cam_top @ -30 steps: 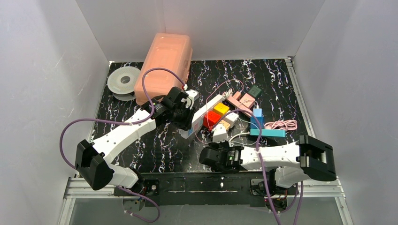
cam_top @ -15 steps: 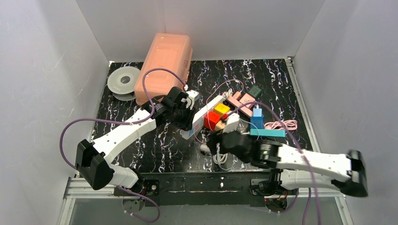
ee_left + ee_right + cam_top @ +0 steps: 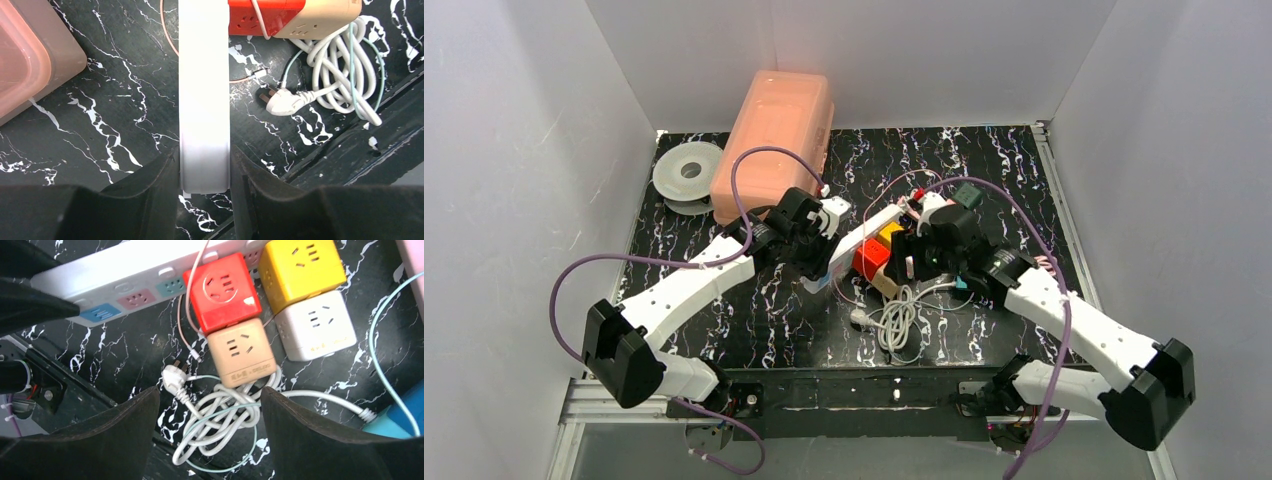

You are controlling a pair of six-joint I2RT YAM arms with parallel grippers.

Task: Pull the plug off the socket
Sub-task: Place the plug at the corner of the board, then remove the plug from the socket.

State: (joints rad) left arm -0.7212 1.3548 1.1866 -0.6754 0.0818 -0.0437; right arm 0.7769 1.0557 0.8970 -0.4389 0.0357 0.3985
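Note:
My left gripper (image 3: 205, 155) is shut on the near end of the white power strip (image 3: 204, 100), the socket, seen too in the top view (image 3: 869, 228). A white plug (image 3: 173, 376) lies loose on the black table with its coiled white cable (image 3: 225, 415), in no socket; the top view shows this plug (image 3: 860, 320) in front of the strip. My right gripper (image 3: 210, 392) hangs open above the coil, holding nothing. Red (image 3: 222, 292), beige (image 3: 242, 352), yellow (image 3: 302, 265) and white (image 3: 315, 325) cube sockets sit beside the strip.
A pink lidded box (image 3: 774, 140) and a clear spool (image 3: 686, 175) stand at the back left. A dark green adapter (image 3: 968, 193) lies behind my right arm. A thin pink cable (image 3: 187, 315) runs past the red cube. A teal block (image 3: 400, 420) lies right.
My right arm rose from low beside the cube sockets and its jaws opened. The white plug and cable now lie loose on the table. The left arm kept still.

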